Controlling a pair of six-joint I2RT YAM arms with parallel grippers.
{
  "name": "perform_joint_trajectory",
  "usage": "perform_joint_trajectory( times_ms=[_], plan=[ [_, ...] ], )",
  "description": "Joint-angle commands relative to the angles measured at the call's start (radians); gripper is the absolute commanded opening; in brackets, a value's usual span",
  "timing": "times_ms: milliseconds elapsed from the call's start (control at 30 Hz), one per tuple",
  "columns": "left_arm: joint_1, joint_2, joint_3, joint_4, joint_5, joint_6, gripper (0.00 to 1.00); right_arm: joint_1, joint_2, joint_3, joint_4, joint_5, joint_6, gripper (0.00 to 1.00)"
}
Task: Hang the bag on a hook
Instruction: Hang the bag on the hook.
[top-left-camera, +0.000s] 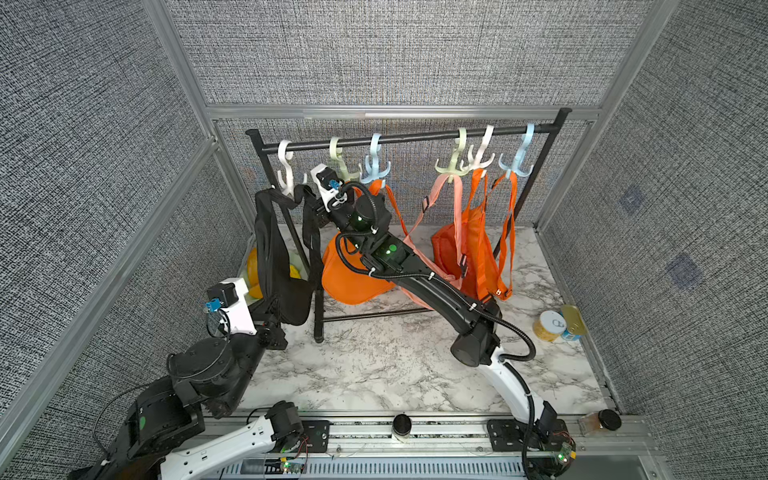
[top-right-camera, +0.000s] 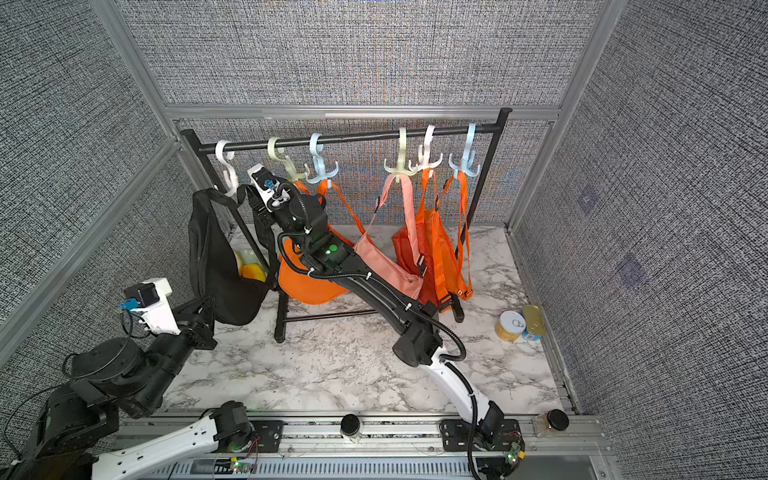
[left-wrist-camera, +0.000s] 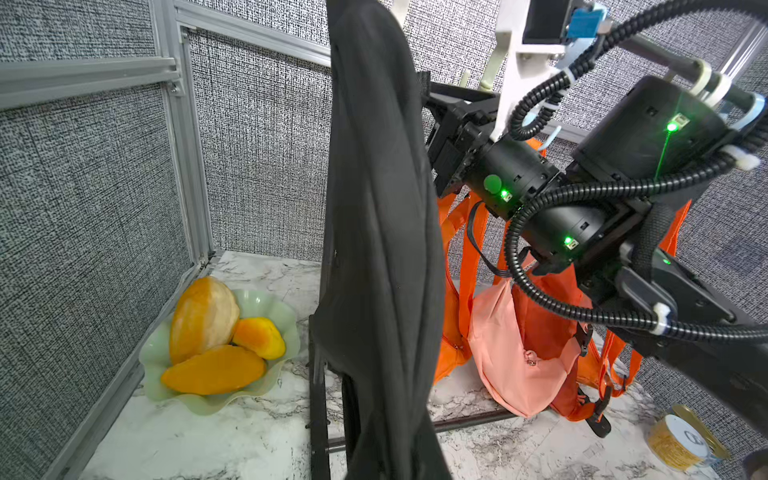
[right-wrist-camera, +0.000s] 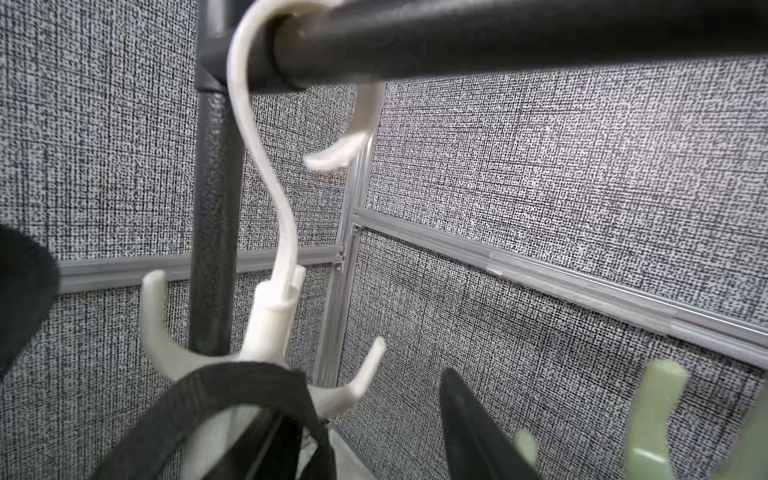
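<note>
right wrist view shows a black strap (right-wrist-camera: 232, 382) looped over 1 prong of the white hook (right-wrist-camera: 270, 324), with the right gripper (right-wrist-camera: 357, 399) parted wide and gripping nothing. in both top views the black bag (top-left-camera: 276, 266) hangs from that hook at the rack's (top-left-camera: 395, 139) left end. the left gripper (top-right-camera: 203, 305) is closed on the bag's lower part.

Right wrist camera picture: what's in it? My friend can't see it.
A black bag strap is looped over a prong of a white hook hanging from a black rail. One black gripper finger stands beside it, against a grey woven wall.
</note>
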Motion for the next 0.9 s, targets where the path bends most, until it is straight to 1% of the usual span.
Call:
perform_joint_trajectory(
  times_ms=[0,133,233,333,400,433,633,700,800,867],
  plan=[
    [0.001,-0.01,0.002,-0.002,-0.014,-0.013,0.0,0.004,-0.028,-0.031,0.004,0.015,-0.049,0.56],
    [0.001,-0.01,0.004,-0.017,-0.006,-0.024,0.0,0.01,-0.038,-0.041,-0.027,0.001,-0.054,0.57],
    [0.001,-0.013,-0.004,-0.033,-0.003,-0.038,0.0,0.012,-0.065,-0.105,-0.02,-0.006,-0.052,0.56],
    [0.001,-0.022,-0.015,-0.04,0.011,-0.052,0.0,0.012,-0.077,-0.139,-0.016,-0.039,-0.047,0.49],
    [0.001,-0.024,-0.025,-0.047,0.016,-0.071,0.0,0.012,-0.068,-0.132,-0.031,-0.062,-0.048,0.39],
    [0.001,-0.026,-0.031,-0.05,0.018,-0.078,0.0,0.012,-0.063,-0.128,-0.039,-0.072,-0.046,0.36],
    [0.001,-0.033,-0.068,-0.047,0.038,-0.108,0.0,0.012,-0.062,-0.135,-0.079,-0.088,-0.04,0.22],
    [0.001,-0.029,-0.08,-0.047,0.048,-0.11,0.0,0.012,-0.074,-0.16,-0.08,-0.078,-0.039,0.21],
    [0.001,-0.016,-0.109,-0.043,0.063,-0.114,0.0,0.012,-0.131,-0.258,-0.058,-0.026,-0.031,0.21],
    [0.001,-0.005,-0.148,-0.024,0.081,-0.119,0.0,0.012,-0.19,-0.347,-0.038,0.022,-0.034,0.26]
  ],
)
